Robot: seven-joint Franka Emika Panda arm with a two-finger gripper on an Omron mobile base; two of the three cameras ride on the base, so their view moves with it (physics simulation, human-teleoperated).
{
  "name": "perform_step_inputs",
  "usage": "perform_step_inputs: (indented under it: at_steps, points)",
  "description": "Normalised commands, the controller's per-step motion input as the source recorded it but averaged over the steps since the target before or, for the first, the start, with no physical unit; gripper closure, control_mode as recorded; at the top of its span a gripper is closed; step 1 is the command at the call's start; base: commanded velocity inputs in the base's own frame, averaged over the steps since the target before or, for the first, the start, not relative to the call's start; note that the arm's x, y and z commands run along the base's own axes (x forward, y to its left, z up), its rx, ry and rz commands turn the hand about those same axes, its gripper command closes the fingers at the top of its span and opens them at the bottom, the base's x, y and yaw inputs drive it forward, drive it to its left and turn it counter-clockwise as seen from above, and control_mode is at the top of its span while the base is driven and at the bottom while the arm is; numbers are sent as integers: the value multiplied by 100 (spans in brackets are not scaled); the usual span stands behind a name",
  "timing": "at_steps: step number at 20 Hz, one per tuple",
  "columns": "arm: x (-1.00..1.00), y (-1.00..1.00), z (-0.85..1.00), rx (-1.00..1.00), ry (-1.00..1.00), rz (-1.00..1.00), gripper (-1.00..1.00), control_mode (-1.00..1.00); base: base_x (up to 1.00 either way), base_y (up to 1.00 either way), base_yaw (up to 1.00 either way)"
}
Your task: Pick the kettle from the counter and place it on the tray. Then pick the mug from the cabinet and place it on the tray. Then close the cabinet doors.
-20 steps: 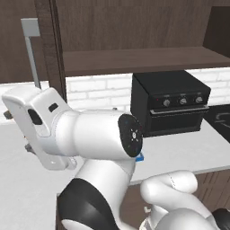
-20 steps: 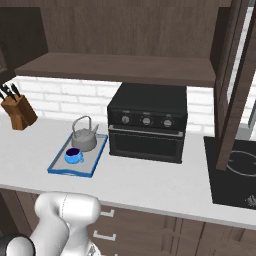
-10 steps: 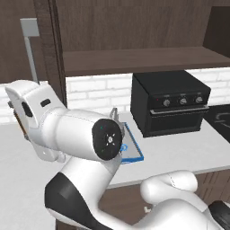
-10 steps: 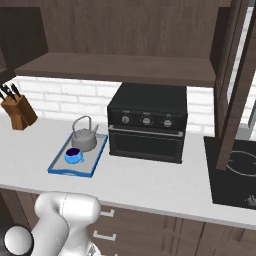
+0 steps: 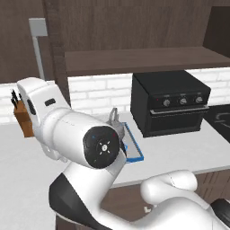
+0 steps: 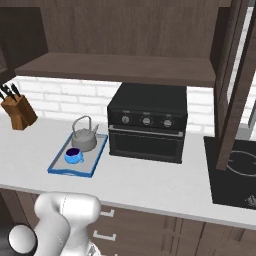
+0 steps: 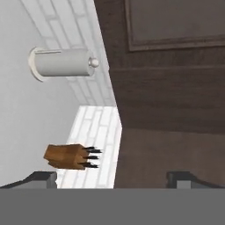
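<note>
Right base view: kettle (image 6: 83,135) and mug (image 6: 73,156) sit on tray (image 6: 78,156); gripper (image 7: 112,178) wide open, empty, facing left cabinet door (image 7: 176,88) to close it.

Reading no text, label, brand, number or sign anywhere. Finding the front of the black oven (image 6: 146,131) with tiny, unreadable marks above its three knobs. Seeing nothing written on the kettle (image 6: 84,135), the mug (image 6: 73,155), the tray (image 6: 59,165), the knife block (image 6: 18,111) or the brown cabinet (image 6: 115,30) wood.
</note>
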Motion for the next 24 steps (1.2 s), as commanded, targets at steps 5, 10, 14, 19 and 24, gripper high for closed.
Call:
perform_step_inputs:
  at_steps: [5,10,14,19,24]
  points:
    - [29,-65,0,0,0,-16,-100,-100,0,0,0]
    - [29,-72,0,0,0,-19,-100,-100,0,0,0]
    - [35,-72,0,0,2,-20,-100,-100,0,0,0]
    - [44,-70,0,0,4,-18,-100,-100,0,0,0]
    - [49,-72,0,0,5,-21,-100,-100,0,0,0]
